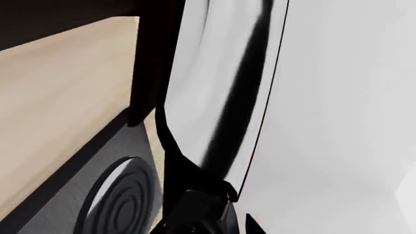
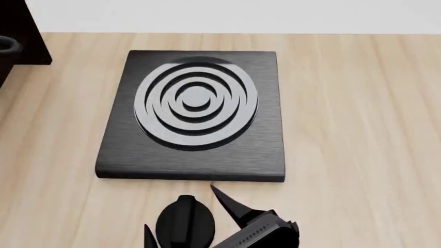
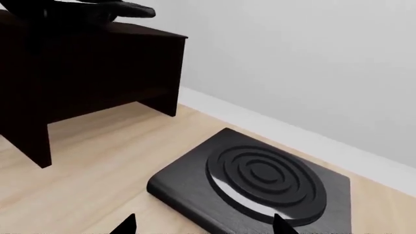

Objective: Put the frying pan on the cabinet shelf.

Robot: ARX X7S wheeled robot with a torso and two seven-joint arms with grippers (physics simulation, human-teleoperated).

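The frying pan (image 1: 208, 87) fills the left wrist view from very close, with a shiny pale-grey inside and a thin dark rim. It is tilted on edge right at my left gripper (image 1: 224, 219), which looks shut on its black handle end. The dark cabinet (image 3: 85, 73) stands at the table's far left, and one of its legs (image 1: 146, 63) is just behind the pan. A black shape (image 3: 97, 9) lies along the cabinet's top. My right gripper (image 3: 204, 225) is open and empty, low over the table in front of the hob; it also shows in the head view (image 2: 200, 217).
The square black hob (image 2: 196, 111) with concentric rings lies mid-table, and shows in the right wrist view (image 3: 260, 180) and the left wrist view (image 1: 120, 200). The cabinet corner (image 2: 28, 31) is at the far left. A white wall runs behind the light wooden table (image 2: 358, 129).
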